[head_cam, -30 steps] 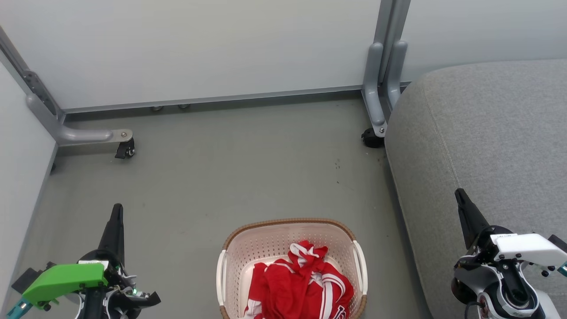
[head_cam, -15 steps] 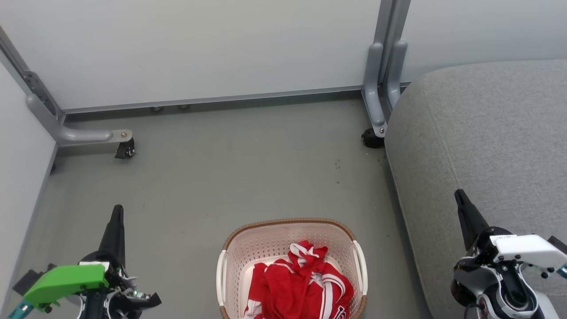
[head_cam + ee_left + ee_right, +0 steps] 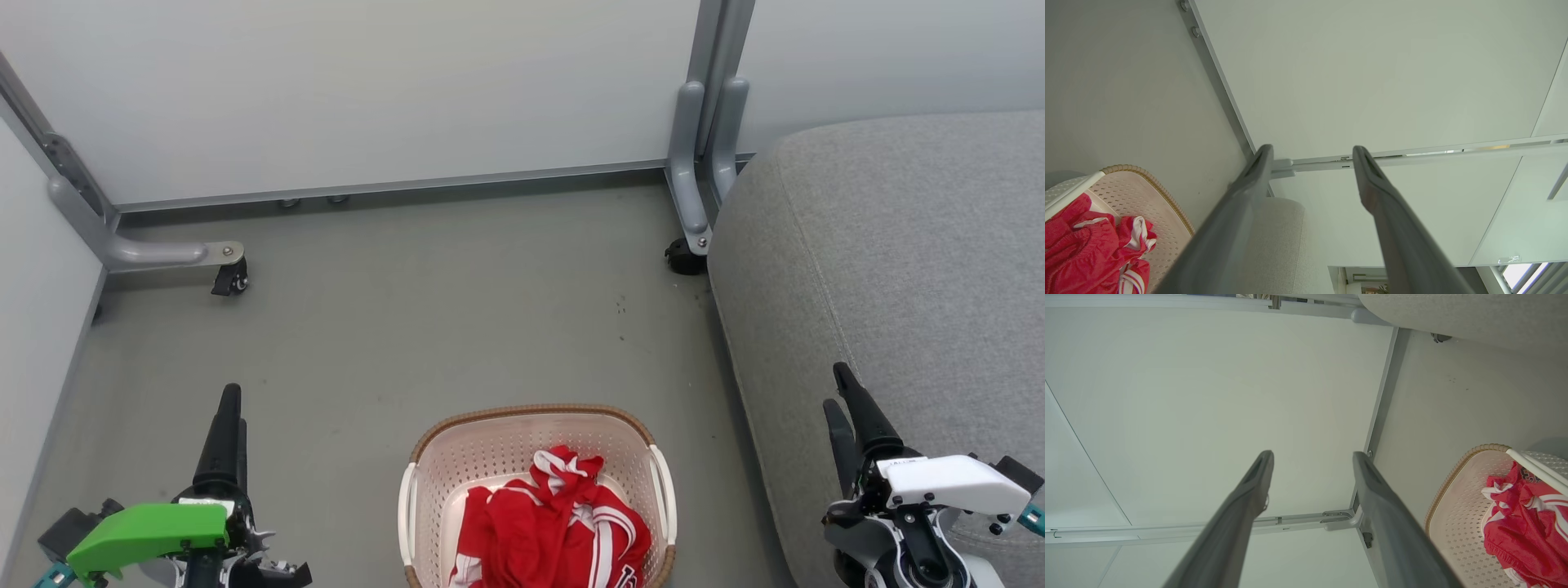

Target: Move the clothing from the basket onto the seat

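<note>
Head view: clothing (image 3: 551,527) heaped in basket (image 3: 531,411), between left gripper (image 3: 235,408) and right gripper (image 3: 834,388). Both spread, nothing held. Seat (image 3: 898,245) beside right gripper, no garment laid there. Whole transfer judged left.

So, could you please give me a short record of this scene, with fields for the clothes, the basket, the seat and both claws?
left claw: open, holding nothing
right claw: open, holding nothing
basket: off-white, brown rim, on the floor between the claws
clothing: red with white stripes, heaped in the basket
seat: grey cushion, right of the basket
</note>
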